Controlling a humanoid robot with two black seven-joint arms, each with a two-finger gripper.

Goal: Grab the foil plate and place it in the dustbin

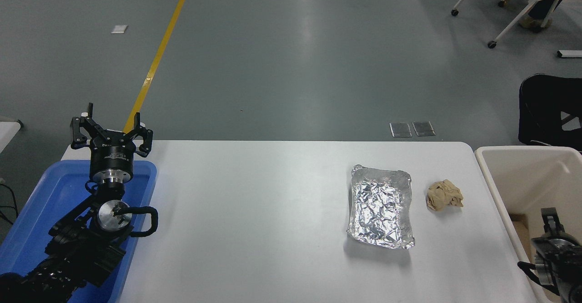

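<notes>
Table (273,230) white, wide, filling lower frame. Dustbin (489,175) cream, deep-walled, thick smooth rim, butted against table's right edge, open top. Blue tray (145,189) shallow, at table's left end, partly under parked left arm. Left gripper (110,132) raised over tray's far edge, fingers spread apart, nothing held. Right gripper (552,230) barely entering at lower right corner, low over dustbin's near side, mostly cropped – finger spread impossible to judge, nothing visibly held.

Foil plate (381,207) flat on table, right of centre, long side running away from camera, not yet touched, near dustbin but apart from it. Paper ball (444,195) tan, crumpled, just beside plate on dustbin side, not touching.

Handling guess: very light, thin, crushes and dents easily, slick shiny surface, likely to slide if pushed flat. Best hold probably pinch on raised rim, one finger inside, one outside, along right long edge or near corner closest to right arm. Gentle squeeze enough; risk of folding rim or nudging paper ball on approach
</notes>
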